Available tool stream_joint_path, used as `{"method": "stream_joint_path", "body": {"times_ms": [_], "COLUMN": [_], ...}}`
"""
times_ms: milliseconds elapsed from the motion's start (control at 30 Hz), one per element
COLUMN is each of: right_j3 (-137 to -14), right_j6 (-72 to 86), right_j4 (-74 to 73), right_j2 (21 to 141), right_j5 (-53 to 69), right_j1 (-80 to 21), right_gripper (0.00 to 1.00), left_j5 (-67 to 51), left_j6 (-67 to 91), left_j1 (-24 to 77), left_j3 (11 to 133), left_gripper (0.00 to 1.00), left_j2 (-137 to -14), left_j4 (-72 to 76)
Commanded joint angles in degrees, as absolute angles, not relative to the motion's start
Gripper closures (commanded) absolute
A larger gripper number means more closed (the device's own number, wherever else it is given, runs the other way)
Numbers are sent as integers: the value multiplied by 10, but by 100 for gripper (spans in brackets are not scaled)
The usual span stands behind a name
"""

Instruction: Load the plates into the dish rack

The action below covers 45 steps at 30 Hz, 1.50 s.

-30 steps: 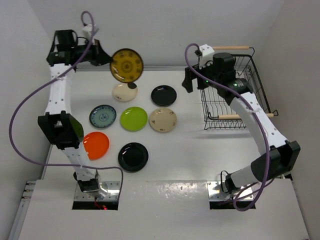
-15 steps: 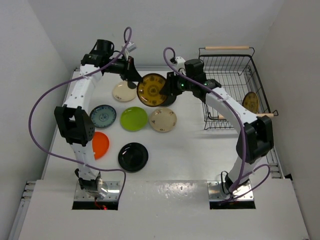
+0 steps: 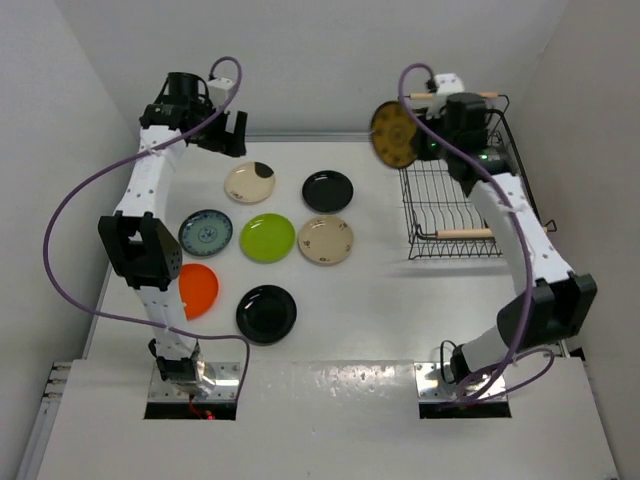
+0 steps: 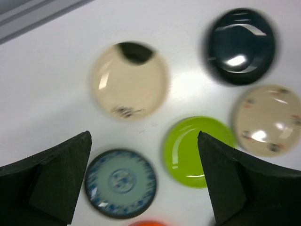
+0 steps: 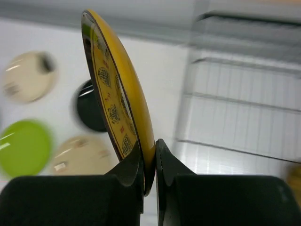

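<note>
My right gripper is shut on the rim of a mustard patterned plate, holding it upright in the air at the left end of the black wire dish rack. In the right wrist view the plate stands edge-on between the fingers, and the rack is blurred on the right. My left gripper hangs open and holds nothing at the far left, above the plates. Below it lie a cream plate, a black one, a lime green one and a blue-grey one.
On the table also lie a speckled cream plate, an orange plate partly under the left arm, and a second black plate nearest the bases. The rack's wooden handles are at its back and front ends. White walls close in the table.
The mustard plate passed from my left gripper to the right. The left opened and drew back left. The right shut on the plate and carried it right to the rack.
</note>
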<state>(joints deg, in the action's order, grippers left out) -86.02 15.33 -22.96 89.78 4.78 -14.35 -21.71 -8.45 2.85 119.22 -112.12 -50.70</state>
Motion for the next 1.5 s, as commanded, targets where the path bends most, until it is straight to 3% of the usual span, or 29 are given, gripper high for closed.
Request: {"method": "stream_joint_path", "body": {"times_ms": [0,100,233,400,1167,1200,1300,1467], "right_j3": [-923,-910,-816,-763,-701,-701,-734,-754], "right_j6": [5,-79,-189,-215,-74,-74,-76,-88], "right_j4": [-299,-316,-259,-226,-253,-257,-286,-286], "right_j2": [846,846,847,881,978,985,1003,992], "right_j5": [-175,-264,-280,-276,-236,-236,-232,-239], "right_j1": [-86,-26,36,64,118,119,117,116], "right_gripper": [100,100,100,100,100,97,67,40], "left_j5": [-41,-23,-31,-42,-32,-32,-32,-37], "left_j6": [-75,-80,-91,-101,-112,-112,-112,-112], "left_j1": [-3,-16,-21,-21,-47,-47,-47,-47], "left_j3": [1203,1176,1154,1149,1133,1133,1133,1133], "left_gripper": [0,0,0,0,0,0,0,0], "left_j2": [-1100,-1100,-1094,-1094,-1105,-1105,-1105,-1105], "left_j4": [-502,-502,-502,-502,-502,-502,-502,-502]}}
